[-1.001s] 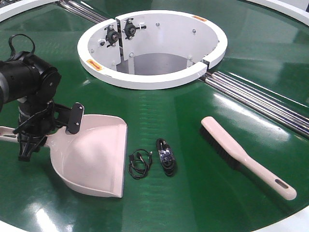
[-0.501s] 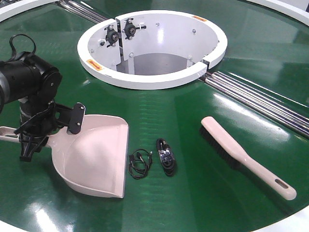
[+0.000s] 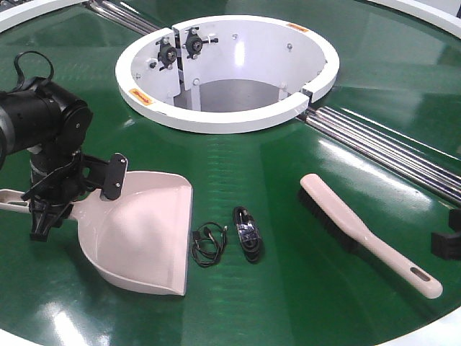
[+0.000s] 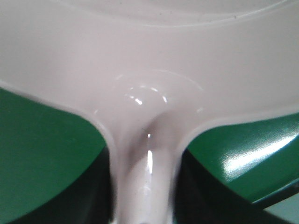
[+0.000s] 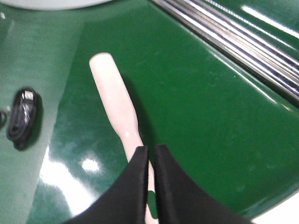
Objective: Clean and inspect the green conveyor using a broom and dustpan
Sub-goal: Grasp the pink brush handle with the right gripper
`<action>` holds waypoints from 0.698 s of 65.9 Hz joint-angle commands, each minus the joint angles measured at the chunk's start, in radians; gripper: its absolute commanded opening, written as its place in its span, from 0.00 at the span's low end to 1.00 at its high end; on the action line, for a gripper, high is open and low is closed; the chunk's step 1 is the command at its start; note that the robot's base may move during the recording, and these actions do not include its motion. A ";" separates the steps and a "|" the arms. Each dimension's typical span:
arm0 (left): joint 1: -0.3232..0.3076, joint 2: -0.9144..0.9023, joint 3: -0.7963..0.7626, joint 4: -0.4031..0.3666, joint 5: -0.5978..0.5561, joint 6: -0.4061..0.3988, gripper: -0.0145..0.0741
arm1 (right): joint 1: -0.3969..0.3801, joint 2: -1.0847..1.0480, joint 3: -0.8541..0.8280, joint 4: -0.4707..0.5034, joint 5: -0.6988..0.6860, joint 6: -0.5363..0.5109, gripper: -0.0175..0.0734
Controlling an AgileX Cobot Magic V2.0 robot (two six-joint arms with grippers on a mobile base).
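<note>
two pincers show. the left gripper [image 3: 45,210] is clamped on the handle of the dustpan [image 3: 148,231], close to where the handle widens into the pan. in the left wrist view the handle runs down between dark shapes on either side, and the pan's back wall fills everything ahead. the pan lies flat on the green conveyor [image 3: 238,173], its wide mouth turned away from this gripper. just beyond that mouth lies a thin coiled wire [image 3: 207,244], and a little further out a bundled black cable [image 3: 247,234]. the right gripper [image 5: 150,150] has its jaws drawn almost together, only a slit between them, and grips nothing. it hangs over the tapered handle of the broom [image 5: 114,93]. the brush stretches straight ahead of the fingertips and lies on the belt. the bundled cable lies to this gripper's left, the steel rollers [image 5: 243,51] ahead and to its right. the white central ring [image 3: 223,68] sits well beyond both.
</note>
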 commanded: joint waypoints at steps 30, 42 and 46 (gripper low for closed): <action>-0.008 -0.049 -0.026 0.005 0.027 -0.003 0.16 | -0.003 0.383 -0.321 0.098 0.241 -0.293 0.84; -0.008 -0.049 -0.026 0.005 0.026 -0.003 0.16 | 0.010 0.484 -0.350 0.061 0.281 -0.305 0.82; -0.008 -0.049 -0.026 0.005 0.026 -0.003 0.16 | 0.027 0.515 -0.357 0.043 0.280 -0.305 0.82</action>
